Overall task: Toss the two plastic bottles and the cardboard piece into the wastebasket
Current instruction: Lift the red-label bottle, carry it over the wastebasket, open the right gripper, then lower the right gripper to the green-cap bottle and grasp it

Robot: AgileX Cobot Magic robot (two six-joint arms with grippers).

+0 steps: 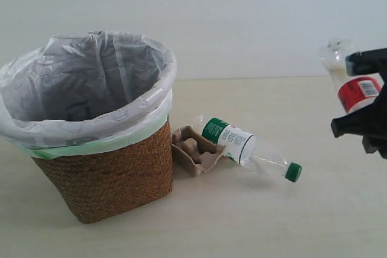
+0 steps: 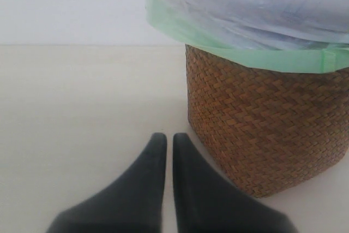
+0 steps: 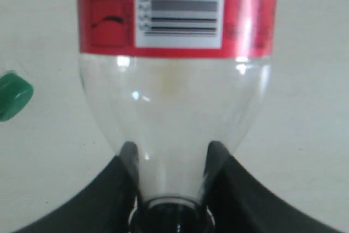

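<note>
The red-label bottle [image 1: 358, 89] was gripped by its neck in the right jaws and raised well apart from the wastebasket [image 1: 109, 173], likely for carrying over. The left jaws were closed, empty, beside the wastebasket. The green-label bottle [image 1: 233, 139] and cardboard piece [image 1: 193, 149] lay just beside it.

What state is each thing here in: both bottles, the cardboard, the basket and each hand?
wastebasket: upright, open, bag-lined.
green-capped bottle: capped, lying on its side on the table.
red-label bottle: held off the table, gripped at the neck.
cardboard piece: on the table beside the wastebasket.
left hand: shut, empty.
right hand: shut on the red-label bottle.
</note>
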